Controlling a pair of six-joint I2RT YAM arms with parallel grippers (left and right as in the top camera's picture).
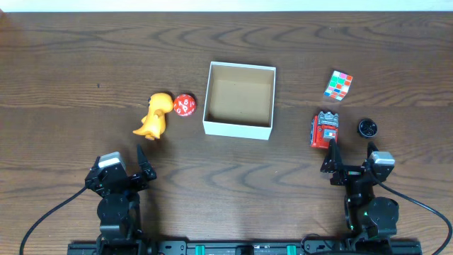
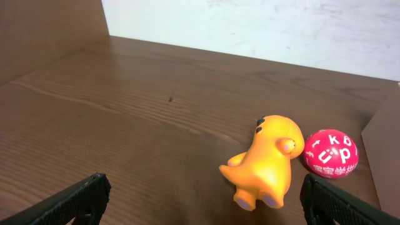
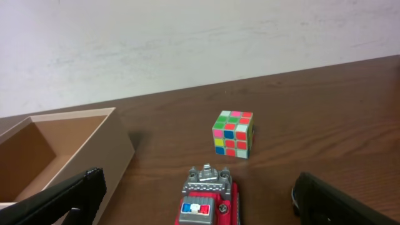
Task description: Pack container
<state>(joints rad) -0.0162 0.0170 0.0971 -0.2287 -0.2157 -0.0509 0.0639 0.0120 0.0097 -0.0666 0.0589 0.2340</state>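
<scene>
The container (image 1: 237,129), a shallow white box with a brown inside, stands empty at the table's middle; its corner (image 3: 115,147) shows at the left of the right wrist view. Left of it lie an orange dinosaur (image 1: 154,117) (image 2: 269,165) and a red lettered ball (image 1: 185,105) (image 2: 331,153). To its right are a colour cube (image 1: 338,85) (image 3: 233,134), a red toy truck (image 1: 325,130) (image 3: 206,200) and a small black round thing (image 1: 367,128). My left gripper (image 1: 122,166) (image 2: 209,209) is open just short of the dinosaur. My right gripper (image 1: 352,161) (image 3: 203,206) is open, the truck just ahead of its fingers.
The dark wooden table (image 1: 71,64) runs to a white wall at the back. Both arm bases and their cables sit along the front edge.
</scene>
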